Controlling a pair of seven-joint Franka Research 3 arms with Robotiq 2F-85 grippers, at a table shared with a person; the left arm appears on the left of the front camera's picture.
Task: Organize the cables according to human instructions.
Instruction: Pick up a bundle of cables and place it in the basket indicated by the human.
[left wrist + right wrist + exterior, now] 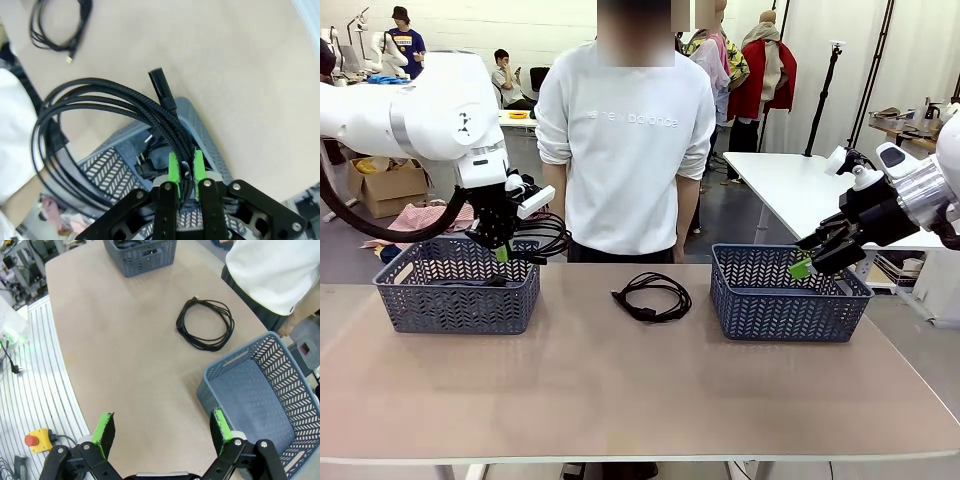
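Note:
My left gripper (503, 252) is shut on a coiled black cable (542, 236) and holds it above the left grey basket (457, 286). In the left wrist view the green pads (173, 167) pinch the cable's strands (100, 100) over that basket (200, 135), where another black cable (150, 162) lies inside. A second coiled cable (652, 296) rests on the table between the baskets, in front of the person; it also appears in the right wrist view (206, 324). My right gripper (804, 266) is open over the right basket (788, 295), with nothing between its fingers.
The person (625, 140) stands at the far side of the table, arms down. The right basket (260, 395) holds nothing. The tan tabletop (620, 380) lies open toward the front. A red stop button (31, 441) sits off the table's edge.

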